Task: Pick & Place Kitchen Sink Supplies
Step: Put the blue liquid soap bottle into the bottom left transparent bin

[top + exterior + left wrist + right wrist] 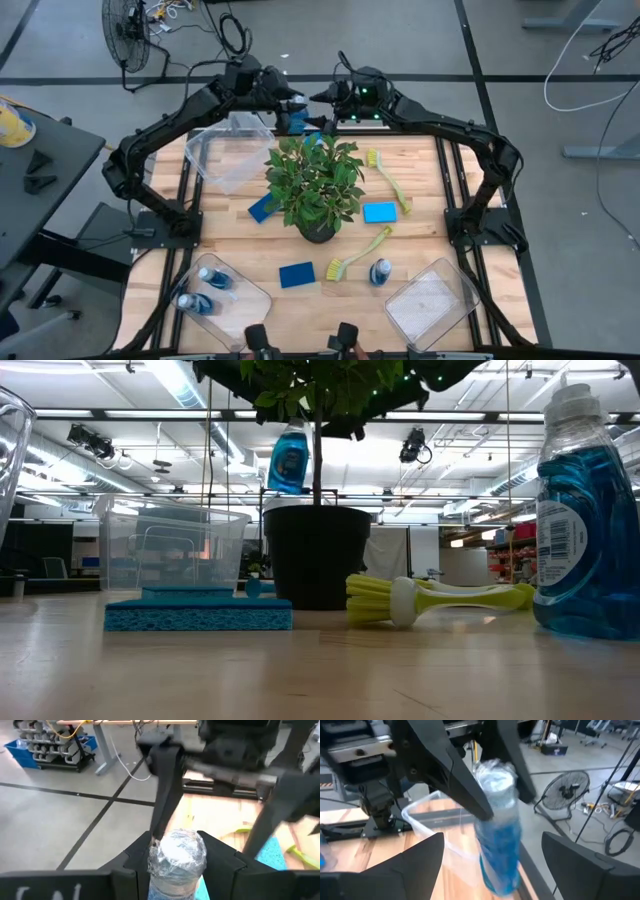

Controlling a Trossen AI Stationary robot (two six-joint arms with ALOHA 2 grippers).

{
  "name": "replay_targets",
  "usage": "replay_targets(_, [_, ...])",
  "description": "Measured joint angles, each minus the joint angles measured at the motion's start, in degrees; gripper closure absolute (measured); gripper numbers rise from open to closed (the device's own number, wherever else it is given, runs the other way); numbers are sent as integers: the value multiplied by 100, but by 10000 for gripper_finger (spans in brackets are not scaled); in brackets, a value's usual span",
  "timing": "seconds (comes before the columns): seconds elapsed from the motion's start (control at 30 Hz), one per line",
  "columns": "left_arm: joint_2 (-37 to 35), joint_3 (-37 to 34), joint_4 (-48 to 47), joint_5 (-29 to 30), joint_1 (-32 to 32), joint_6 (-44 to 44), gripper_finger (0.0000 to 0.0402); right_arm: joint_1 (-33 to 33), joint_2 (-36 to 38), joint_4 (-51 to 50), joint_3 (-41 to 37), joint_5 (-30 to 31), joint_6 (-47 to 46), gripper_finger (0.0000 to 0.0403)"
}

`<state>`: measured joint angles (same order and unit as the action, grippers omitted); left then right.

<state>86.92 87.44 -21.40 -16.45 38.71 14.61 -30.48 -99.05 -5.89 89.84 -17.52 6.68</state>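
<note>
On the left of the desk (pixel 420 215) in the high view we see a clear bin (pixel 225 295) at the near corner with two blue bottles (pixel 205 285) lying in it, and a second clear bin (pixel 230 150) at the far left. The left tool (pixel 292 112) hangs above the far edge just beside that far bin, closed on a blue bottle (pixel 300 122) — its wrist view shows both fingers (pixel 225 862) pressed against the bottle's shoulder just under the pale cap (pixel 177 851).

Moving toward the middle, the potted plant (pixel 315 185) stands at the centre with one blue sponge (pixel 263 207) touching its left side, another sponge (pixel 297 274) near the front, and a third (pixel 379 212) to its right. Two yellow-green dish brushes (pixel 388 180) lie right of the plant, one far, one near, and a lone bottle (pixel 380 271) stands near the front brush head.

On the right, the right tool (pixel 322 103) faces the held bottle; its wrist view shows its fingers (pixel 410 865) spread wide on either side, touching nothing. A third clear bin (pixel 432 305) sits at the near right corner.

We judge the bottle moderately heavy with liquid, its plastic smooth and a little squeezable — likely to slip or swing if pinched low. The narrow shoulder under the cap looks the surest hold. The sponges should be light and soft, best taken across their short edges; the brushes stiff, best taken mid-handle.
</note>
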Motion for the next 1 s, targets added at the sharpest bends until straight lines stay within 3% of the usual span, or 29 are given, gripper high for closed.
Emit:
replay_targets(0.6, [-1616, 2, -1089, -249, 77, -81, 263, -141, 880, -193, 0, 208, 0, 81])
replay_targets(1.0, [-2549, 7, -1385, -593, -553, -570, 263, -142, 920, -867, 2, 163, -53, 81])
